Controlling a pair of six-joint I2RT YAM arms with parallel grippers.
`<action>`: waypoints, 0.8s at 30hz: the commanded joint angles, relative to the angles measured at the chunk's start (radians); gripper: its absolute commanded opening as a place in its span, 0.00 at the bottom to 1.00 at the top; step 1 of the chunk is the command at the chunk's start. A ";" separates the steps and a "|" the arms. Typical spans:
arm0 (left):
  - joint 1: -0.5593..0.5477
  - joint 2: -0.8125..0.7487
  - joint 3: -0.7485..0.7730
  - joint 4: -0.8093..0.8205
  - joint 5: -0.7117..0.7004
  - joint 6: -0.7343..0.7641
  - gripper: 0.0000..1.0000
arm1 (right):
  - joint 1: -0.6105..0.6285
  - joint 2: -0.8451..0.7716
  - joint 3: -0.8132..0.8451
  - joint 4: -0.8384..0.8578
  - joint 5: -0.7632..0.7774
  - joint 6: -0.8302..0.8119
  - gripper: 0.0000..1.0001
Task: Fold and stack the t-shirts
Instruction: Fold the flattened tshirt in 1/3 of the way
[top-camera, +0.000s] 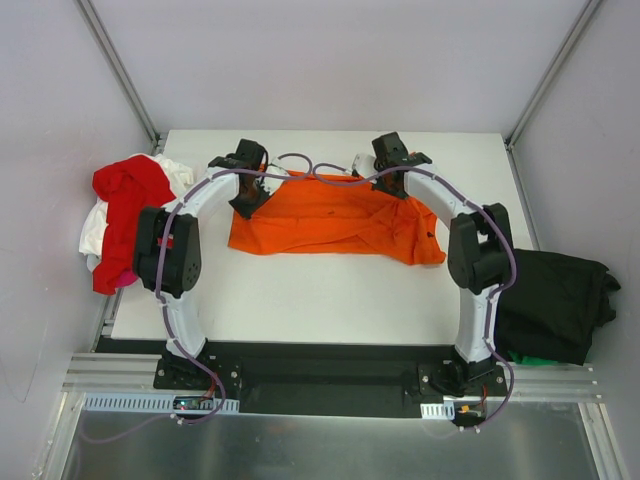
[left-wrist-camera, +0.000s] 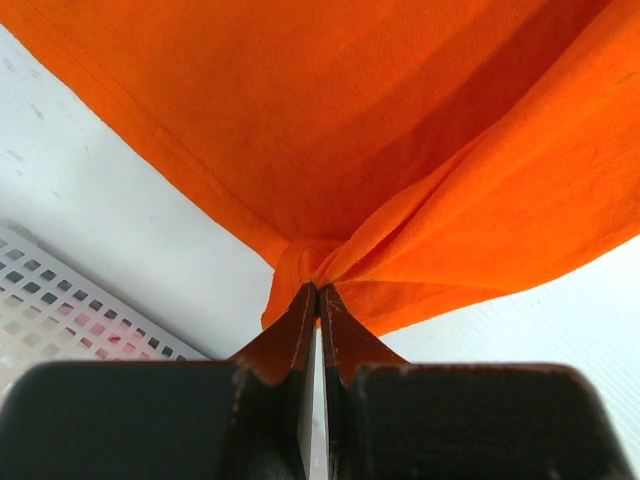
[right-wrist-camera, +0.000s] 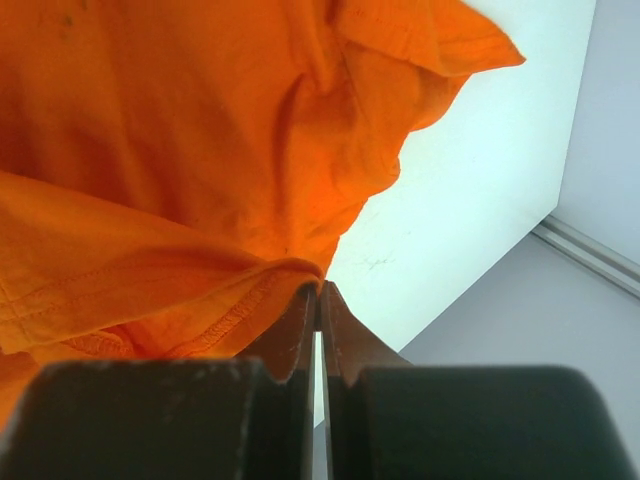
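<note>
View from above of a white table (top-camera: 300, 300) with two robot arms reaching away from their bases at the near edge. A bright orange t-shirt (top-camera: 330, 220) lies spread across the middle of the far half of the table, wrinkled and wider than it is deep, with its near part gathered up between the two arms. The left gripper (left-wrist-camera: 318, 292) is pinched tight on a bunched fold of the orange cloth near the shirt's near left corner (the wrist camera shows fabric fanning out from the closed fingertips). The right gripper (right-wrist-camera: 320, 288) is likewise clamped on a hemmed edge of the same shirt near its far right corner, with the cloth draping away to the left of the fingers. At the table's left edge, a red t-shirt (top-camera: 130, 190) is heaped on top of a white t-shirt (top-camera: 95, 230), both crumpled and partly hanging over the side. At the right edge, well apart from the orange shirt, a black t-shirt (top-camera: 555, 300) lies in a loose pile.
</note>
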 joint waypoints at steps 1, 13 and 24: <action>-0.002 0.009 0.010 -0.012 0.000 0.004 0.00 | 0.001 0.030 0.073 -0.015 0.036 -0.019 0.01; -0.004 0.026 0.043 -0.010 -0.008 0.010 0.00 | -0.001 0.061 0.015 0.029 0.072 -0.029 0.02; -0.004 0.055 0.119 -0.009 -0.066 0.002 0.00 | -0.007 0.003 -0.069 0.068 0.088 -0.018 0.47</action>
